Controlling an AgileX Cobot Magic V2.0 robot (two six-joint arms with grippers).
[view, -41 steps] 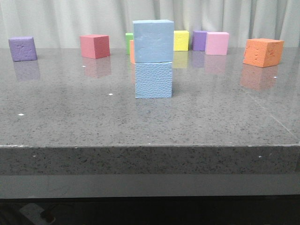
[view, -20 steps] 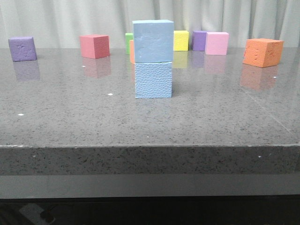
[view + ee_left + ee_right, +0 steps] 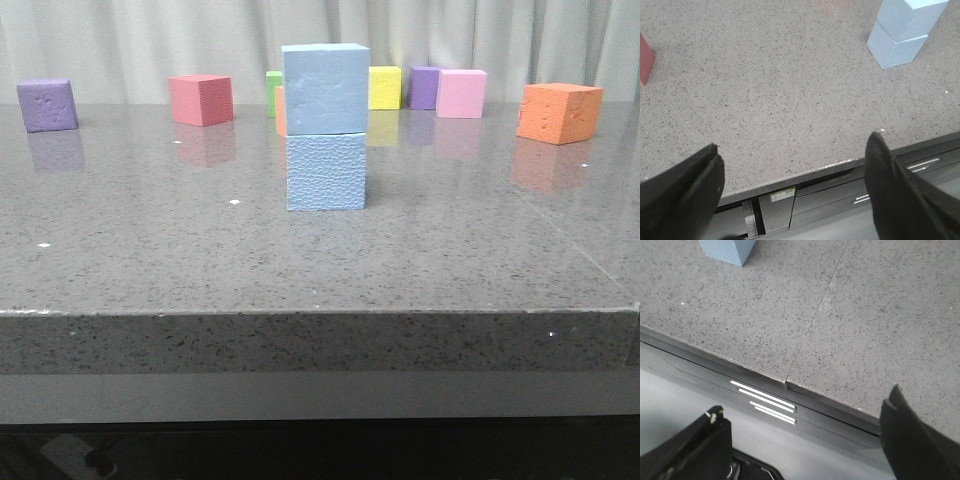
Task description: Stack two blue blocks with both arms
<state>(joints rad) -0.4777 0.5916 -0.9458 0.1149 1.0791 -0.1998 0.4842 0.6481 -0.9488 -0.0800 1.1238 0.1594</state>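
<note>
Both end effectors sit back at the counter's (image 3: 320,260) near edge, empty. Left end effector (image 3: 795,187): fingers spread wide, released, over the edge. Right end effector (image 3: 805,440): same, spread apart, nothing between. Mid-counter: lower blue block (image 3: 326,171) on the surface, upper blue block (image 3: 325,89) stacked squarely on it. Far row: purple cube (image 3: 48,105), red cube (image 3: 201,99), green cube (image 3: 274,88), yellow cube (image 3: 385,87), second purple cube (image 3: 424,87), pink cube (image 3: 462,93), orange cube (image 3: 558,113). White curtain (image 3: 150,40) behind.
</note>
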